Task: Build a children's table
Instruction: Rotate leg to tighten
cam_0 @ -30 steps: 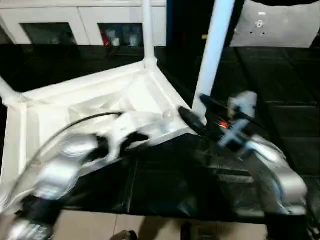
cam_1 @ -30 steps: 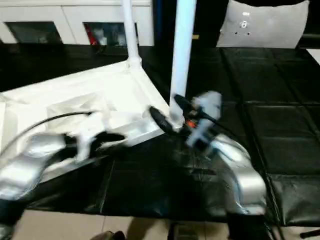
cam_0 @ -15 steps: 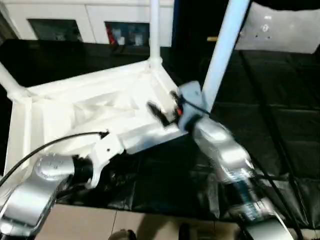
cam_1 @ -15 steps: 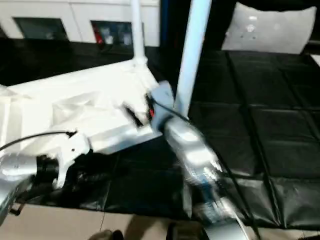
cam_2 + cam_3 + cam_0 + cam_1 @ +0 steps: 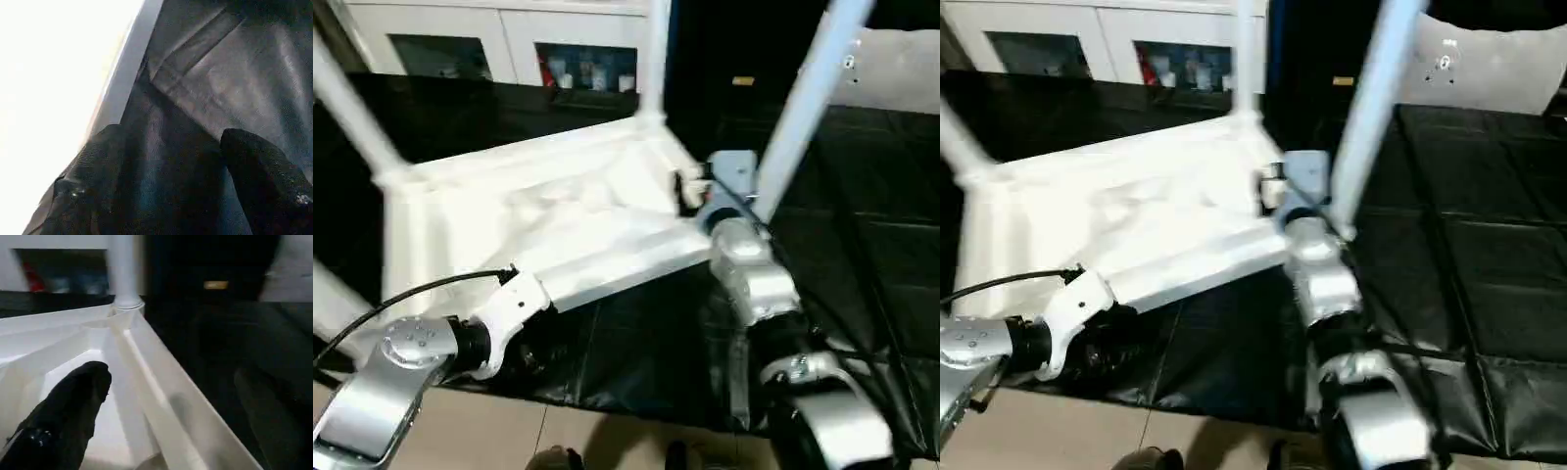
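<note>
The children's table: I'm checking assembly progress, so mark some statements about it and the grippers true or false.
1. The children's table lies upside down on the black mat. True.
2. No legs are fitted yet. False: several legs, such as this leg, stand up from the corner sockets.
3. The right gripper is open, with its fingers on either side of the table's edge rail. True.
4. The left gripper grips a leg. False: it is open at the table's near edge, over the mat, holding nothing.
5. The table is blue. False: white.

White table, black mat, silver forearms, black fingers.
</note>
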`<state>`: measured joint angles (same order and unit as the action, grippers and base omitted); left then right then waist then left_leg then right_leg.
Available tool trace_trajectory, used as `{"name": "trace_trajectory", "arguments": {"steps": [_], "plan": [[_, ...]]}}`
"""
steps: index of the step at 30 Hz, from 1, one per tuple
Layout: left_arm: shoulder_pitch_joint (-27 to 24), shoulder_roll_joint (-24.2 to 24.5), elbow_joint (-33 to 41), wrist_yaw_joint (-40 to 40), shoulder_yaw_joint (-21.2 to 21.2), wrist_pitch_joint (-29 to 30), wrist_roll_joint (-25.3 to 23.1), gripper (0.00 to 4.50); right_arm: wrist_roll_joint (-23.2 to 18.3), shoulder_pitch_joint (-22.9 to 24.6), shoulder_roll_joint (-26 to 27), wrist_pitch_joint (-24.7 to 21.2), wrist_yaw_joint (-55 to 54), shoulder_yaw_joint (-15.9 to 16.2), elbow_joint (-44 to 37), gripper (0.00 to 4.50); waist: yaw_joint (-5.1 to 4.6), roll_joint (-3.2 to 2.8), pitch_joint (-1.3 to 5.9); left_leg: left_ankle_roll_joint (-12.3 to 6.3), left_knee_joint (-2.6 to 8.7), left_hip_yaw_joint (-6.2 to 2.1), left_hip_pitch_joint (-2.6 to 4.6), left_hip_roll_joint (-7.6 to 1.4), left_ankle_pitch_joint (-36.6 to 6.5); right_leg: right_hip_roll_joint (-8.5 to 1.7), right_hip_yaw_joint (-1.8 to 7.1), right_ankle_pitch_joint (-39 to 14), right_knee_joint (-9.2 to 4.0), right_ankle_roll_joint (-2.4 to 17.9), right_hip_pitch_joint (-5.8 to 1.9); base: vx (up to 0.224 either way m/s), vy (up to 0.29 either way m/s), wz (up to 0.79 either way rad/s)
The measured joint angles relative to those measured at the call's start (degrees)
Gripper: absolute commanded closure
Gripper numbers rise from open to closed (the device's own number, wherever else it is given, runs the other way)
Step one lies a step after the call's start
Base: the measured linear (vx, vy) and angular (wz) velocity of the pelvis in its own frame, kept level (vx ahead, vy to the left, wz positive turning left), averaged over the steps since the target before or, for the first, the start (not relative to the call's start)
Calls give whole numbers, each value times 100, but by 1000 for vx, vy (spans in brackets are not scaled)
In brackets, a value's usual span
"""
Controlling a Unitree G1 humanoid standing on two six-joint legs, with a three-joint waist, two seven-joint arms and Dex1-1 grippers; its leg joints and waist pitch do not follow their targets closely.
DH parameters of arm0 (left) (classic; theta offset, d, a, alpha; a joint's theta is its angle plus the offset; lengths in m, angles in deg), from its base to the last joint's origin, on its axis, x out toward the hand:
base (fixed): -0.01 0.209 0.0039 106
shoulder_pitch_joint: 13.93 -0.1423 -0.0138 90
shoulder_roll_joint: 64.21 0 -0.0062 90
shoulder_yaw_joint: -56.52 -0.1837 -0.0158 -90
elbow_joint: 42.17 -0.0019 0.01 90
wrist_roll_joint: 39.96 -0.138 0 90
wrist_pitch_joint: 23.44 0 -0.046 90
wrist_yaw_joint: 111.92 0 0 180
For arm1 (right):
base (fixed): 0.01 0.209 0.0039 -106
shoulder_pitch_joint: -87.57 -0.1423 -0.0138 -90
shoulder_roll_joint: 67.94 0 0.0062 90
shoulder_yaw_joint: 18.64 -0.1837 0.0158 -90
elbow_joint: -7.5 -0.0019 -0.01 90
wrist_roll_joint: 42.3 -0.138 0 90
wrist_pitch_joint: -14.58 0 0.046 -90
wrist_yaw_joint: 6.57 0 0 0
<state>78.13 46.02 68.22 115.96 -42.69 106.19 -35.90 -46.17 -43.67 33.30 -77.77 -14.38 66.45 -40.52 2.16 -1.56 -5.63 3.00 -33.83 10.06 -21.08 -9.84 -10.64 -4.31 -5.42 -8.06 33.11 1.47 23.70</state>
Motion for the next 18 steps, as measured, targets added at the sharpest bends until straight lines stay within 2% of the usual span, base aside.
{"name": "trace_trajectory", "arguments": {"steps": [3, 7, 12, 16, 18], "plan": [[14, -73, -247, -157, -42, -228, -152, 105, 3, -36, -324, 138, -144, -260, 302, 0, 2, 1, 0, -3, -16, 1, -3, -2, 2, -2, 5, -5, -1, -9, -23, 0, 0, 0], [249, -429, -549, -482, -65, -422, -179, 105, -4, -35, -780, 314, -184, -376, 640, 0, -7, -1, -1, -7, -39, 0, -14, -1, 2, -8, 5, -6, -1, -11, -30, 0, 0, 0], [294, -554, -718, -824, -69, -923, -300, 105, 6, -36, -1443, 498, -98, -548, 940, 0, -21, -1, 0, -11, -39, -1, -33, -4, 2, -7, 1, -11, 1, -19, -16, 0, 0, 0], [95, -567, -727, -873, -39, -1249, -313, 105, 23, -37, -1808, 641, -8, -695, 1025, 0, -67, -1, 0, -24, -38, -1, -48, -7, -6, -2, 1, -16, 4, -25, 4, 0, 0, 0], [-208, -631, -695, -868, 176, -1382, -151, 105, 45, 4, -1917, 741, 134, -695, 1025, 0, -128, -1, 0, -27, -38, 0, -74, -8, -7, -1, 1, -12, 4, -19, 26, 0, 0, 0]]}}
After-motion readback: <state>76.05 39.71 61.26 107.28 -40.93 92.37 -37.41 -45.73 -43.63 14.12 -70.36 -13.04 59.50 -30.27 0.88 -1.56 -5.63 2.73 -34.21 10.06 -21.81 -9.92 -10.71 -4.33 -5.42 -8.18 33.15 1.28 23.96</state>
